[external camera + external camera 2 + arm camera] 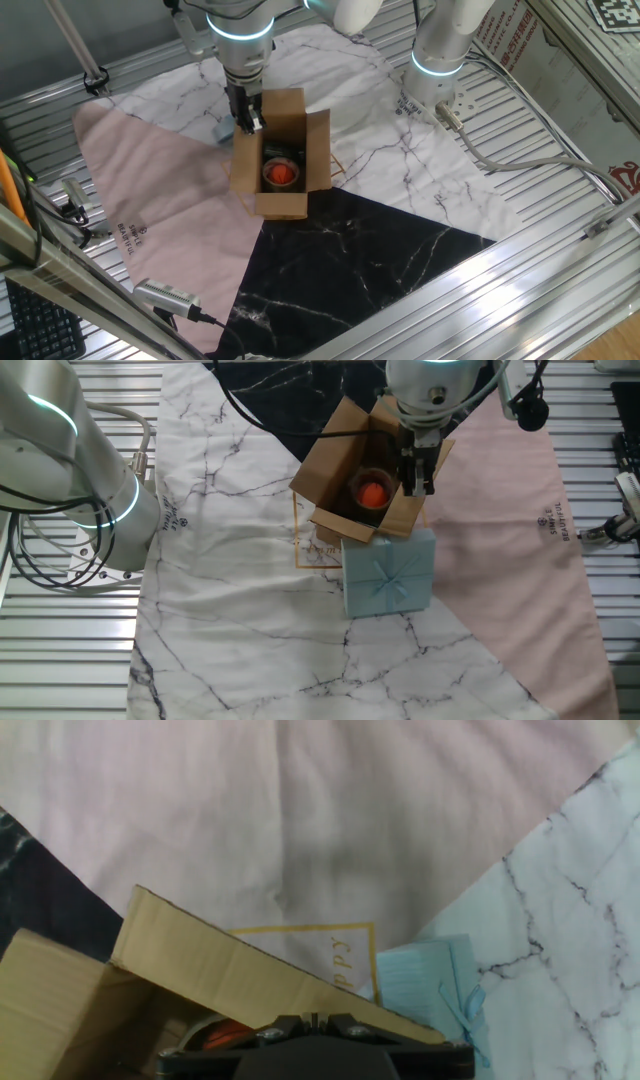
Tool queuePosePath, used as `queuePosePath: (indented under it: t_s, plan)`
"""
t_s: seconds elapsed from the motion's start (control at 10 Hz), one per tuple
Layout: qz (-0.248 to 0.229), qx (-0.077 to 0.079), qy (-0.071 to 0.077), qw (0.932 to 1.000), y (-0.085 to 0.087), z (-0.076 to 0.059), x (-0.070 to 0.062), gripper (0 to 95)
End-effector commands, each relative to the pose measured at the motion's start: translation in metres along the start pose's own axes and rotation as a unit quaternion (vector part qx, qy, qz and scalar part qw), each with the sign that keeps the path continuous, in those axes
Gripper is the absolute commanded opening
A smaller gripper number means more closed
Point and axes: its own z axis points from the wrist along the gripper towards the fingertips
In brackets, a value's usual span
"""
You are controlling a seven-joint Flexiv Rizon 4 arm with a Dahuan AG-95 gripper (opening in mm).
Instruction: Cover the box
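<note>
The brown cardboard box (283,203) stands open in the middle of the cloths, also seen in the other fixed view (335,455). An orange round object (280,173) lies inside it. My gripper (248,118) hangs over the box's left side flap, with its fingers together at the flap's upper edge; in the other fixed view the gripper (416,472) is at the right flap. In the hand view the flap (210,960) slants outward just beyond my gripper (312,1017), whose jaws stand closed. I cannot tell whether the flap is pinched between them.
A light blue gift box (390,575) with a ribbon stands against the carton. Pink cloth (160,200), black marble cloth (350,260) and white marble cloth (400,150) cover the table. A second robot base (440,50) stands at the back.
</note>
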Motion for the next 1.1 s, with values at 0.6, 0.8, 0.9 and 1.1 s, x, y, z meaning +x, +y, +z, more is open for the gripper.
queuePosePath:
  t_s: [0.6,0.8,0.9,1.1]
  plan:
    - [-0.003,-0.012,0.018,0.9997,0.000,0.000,0.003,0.0]
    - [0.006,-0.013,0.021,0.9997,0.000,0.000,0.003,0.0]
    - [0.014,-0.011,0.024,0.9996,-0.003,-0.001,0.006,0.0]
    - [0.008,-0.014,0.026,0.9995,-0.029,-0.014,0.030,0.0]
